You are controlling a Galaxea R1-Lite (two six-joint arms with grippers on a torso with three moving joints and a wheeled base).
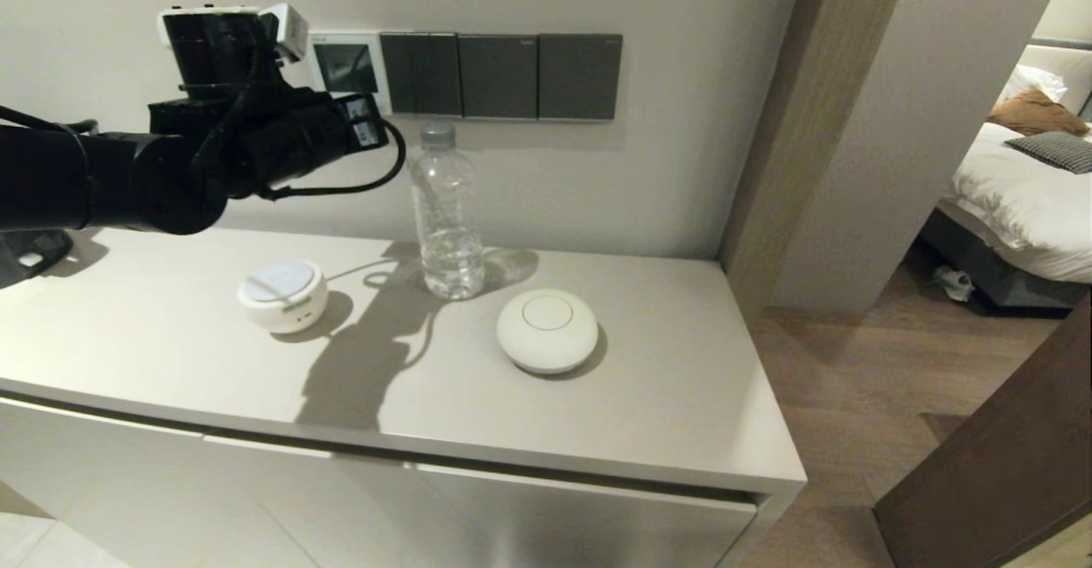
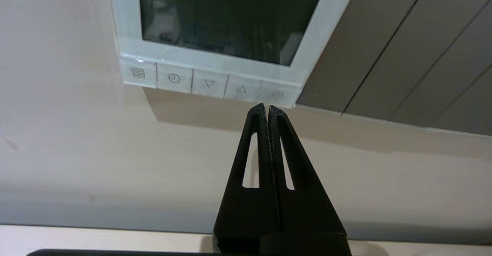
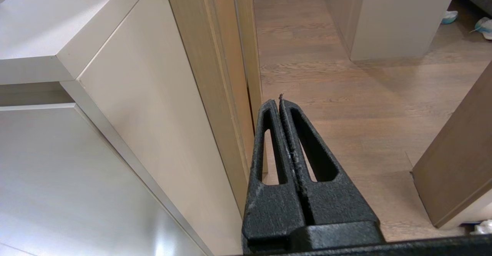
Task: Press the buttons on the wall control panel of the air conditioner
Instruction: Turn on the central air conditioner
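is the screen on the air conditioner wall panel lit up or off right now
Off, it seems: the screen on the wall control panel is dark, with no digits showing. The shut left gripper points just below the buttons.

this looked like a hotel room or a flat's bedroom entry: through a doorway on the right stood a bed with white sheets and pillows, and the floor was wood plank. a long pale cabinet ran along a plain wall carrying a small thermostat beside dark switch plates, with a water bottle on top
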